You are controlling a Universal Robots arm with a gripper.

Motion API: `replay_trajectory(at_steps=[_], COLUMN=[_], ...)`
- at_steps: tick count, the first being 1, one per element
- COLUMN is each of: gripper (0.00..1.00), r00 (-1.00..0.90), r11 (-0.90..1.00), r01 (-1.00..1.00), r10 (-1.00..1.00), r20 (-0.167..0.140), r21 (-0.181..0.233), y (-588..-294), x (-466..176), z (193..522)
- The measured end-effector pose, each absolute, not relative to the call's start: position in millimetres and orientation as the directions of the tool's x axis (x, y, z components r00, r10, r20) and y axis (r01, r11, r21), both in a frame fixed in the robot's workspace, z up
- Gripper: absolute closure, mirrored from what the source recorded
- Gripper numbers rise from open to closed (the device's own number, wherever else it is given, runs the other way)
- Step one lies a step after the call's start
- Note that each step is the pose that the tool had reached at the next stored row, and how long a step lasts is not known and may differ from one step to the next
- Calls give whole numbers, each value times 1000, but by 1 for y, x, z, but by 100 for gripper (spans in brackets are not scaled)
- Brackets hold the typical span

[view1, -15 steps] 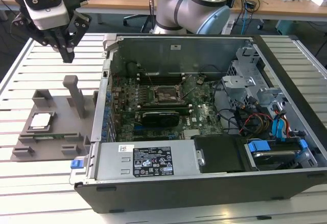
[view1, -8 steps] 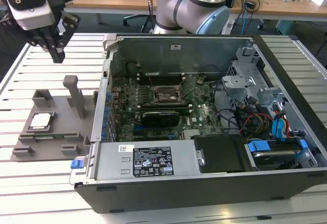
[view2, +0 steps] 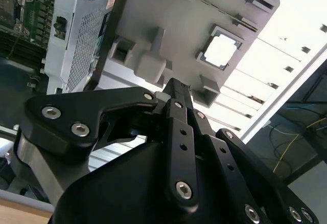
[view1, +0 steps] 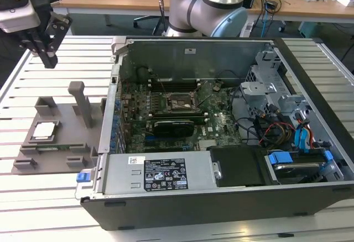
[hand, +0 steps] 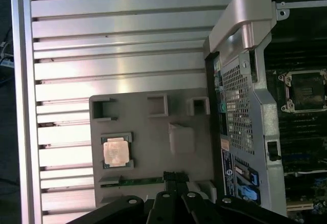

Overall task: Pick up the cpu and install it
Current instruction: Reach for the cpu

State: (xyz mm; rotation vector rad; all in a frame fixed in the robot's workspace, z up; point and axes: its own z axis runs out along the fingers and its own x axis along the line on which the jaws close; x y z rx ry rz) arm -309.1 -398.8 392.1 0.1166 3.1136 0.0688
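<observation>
One gripper, seemingly closed on nothing, hovers over the grey tray holding the cpu.

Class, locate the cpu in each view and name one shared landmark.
Exterior view: the cpu lies in a square recess of the grey holder plate, at the exterior view's left of the computer case.
First wrist view: cpu in that recess, on the plate's side away from the case.
Second wrist view: cpu, a pale square in that recess.
Shared landmark: the grey holder plate.
</observation>
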Motion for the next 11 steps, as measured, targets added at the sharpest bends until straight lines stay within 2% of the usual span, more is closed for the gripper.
replay_trajectory(at_steps=[11], gripper=[89], r00=[-997], r11=[996], r01=[74], r10=[75], r20=[-23], r21=[45], y=[-399], x=[-338], z=[392])
